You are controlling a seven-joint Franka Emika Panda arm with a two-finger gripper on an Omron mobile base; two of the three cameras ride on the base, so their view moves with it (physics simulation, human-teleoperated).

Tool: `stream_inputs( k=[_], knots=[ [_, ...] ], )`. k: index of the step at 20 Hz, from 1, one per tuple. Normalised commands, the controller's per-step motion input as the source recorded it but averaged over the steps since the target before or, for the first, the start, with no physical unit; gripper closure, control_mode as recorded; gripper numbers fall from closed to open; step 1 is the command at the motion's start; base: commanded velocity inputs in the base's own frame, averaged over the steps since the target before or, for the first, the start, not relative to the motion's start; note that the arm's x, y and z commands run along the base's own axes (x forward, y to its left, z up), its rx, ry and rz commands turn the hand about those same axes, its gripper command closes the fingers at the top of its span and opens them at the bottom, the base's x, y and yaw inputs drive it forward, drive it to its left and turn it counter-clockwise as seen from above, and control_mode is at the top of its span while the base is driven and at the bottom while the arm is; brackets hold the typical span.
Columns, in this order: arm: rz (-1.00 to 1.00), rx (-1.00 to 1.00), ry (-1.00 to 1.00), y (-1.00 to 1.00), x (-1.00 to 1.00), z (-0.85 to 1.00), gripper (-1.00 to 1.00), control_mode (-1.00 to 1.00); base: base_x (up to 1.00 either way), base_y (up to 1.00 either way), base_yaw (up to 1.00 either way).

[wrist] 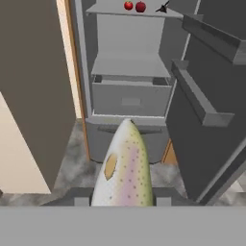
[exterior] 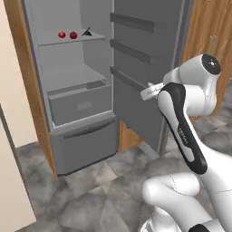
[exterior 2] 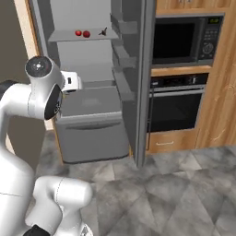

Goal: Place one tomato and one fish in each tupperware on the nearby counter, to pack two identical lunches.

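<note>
Between the gripper [wrist: 123,202] tips, pale speckled fish [wrist: 124,168] (pink-flushed, orange fin)

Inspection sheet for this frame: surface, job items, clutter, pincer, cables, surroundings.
Surface: fridge shelf; grey tiled floor.
Job's things: two tomatoes on the shelf; fish in the pincer, pointing at the fridge.
Clutter: small dark object beside the tomatoes, too small to identify.
Grippers: pincer shut on the fish.
Cables: nothing seen.
Surroundings: open fridge, door swung wide; microwave above oven in wood cabinetry.
</note>
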Motion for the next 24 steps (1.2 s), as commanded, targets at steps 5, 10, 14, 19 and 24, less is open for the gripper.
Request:
stream_inputs(
  k=[5, 10, 14, 19, 24],
  knots=[
    [0.00, 0.00, 0.00, 0.00, 0.00, 0.00, 1.00, 1.00, -0.31, 0.35, -0.46],
    [0.00, 0.00, 0.00, 0.00, 0.00, 0.00, 1.00, 1.00, -0.09, 0.01, -0.50],
    [0.00, 0.00, 0.00, 0.00, 0.00, 0.00, 1.00, 1.00, 0.00, 0.00, -0.50],
    [0.00, 0.00, 0.00, 0.00, 0.00, 0.00, 1.00, 1.00, 0.00, -0.02, -0.48],
    [0.00, 0.00, 0.00, 0.00, 0.00, 0.00, 1.00, 1.00, 0.00, -0.02, -0.46]
  ],
)
